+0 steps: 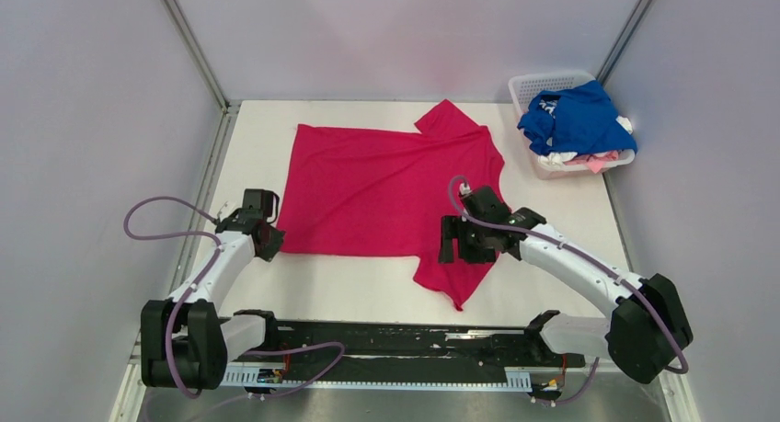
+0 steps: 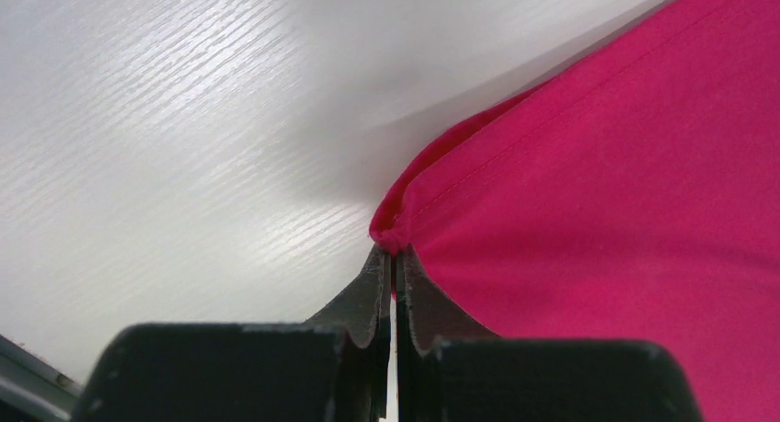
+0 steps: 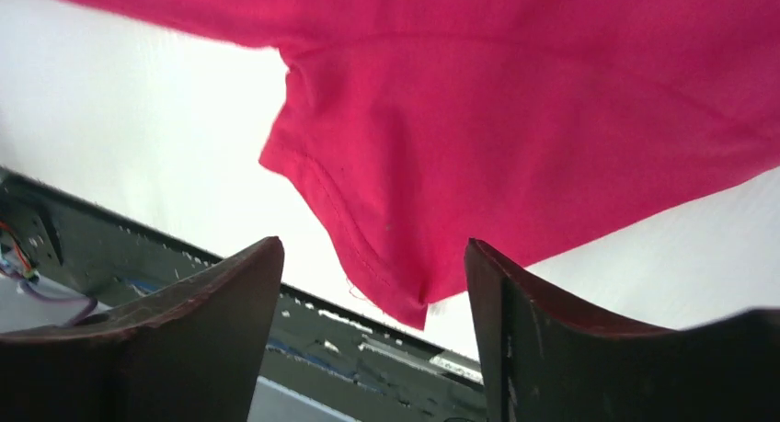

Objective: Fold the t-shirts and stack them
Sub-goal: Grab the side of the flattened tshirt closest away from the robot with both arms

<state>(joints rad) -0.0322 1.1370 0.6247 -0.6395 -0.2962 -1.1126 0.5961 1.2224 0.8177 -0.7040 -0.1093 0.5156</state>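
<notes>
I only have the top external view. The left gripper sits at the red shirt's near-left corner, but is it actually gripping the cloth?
Observer: Yes. On the left wrist camera the left gripper is shut on the red shirt, pinching its hem corner.
Operator: And the right one, by the sleeve?
Observer: The right gripper is open. The sleeve tip sits between its spread fingers, not clamped.
Operator: Is the pinched corner lying flat?
Observer: No. The hem beside the pinch arches up and casts a shadow on the table.
</notes>
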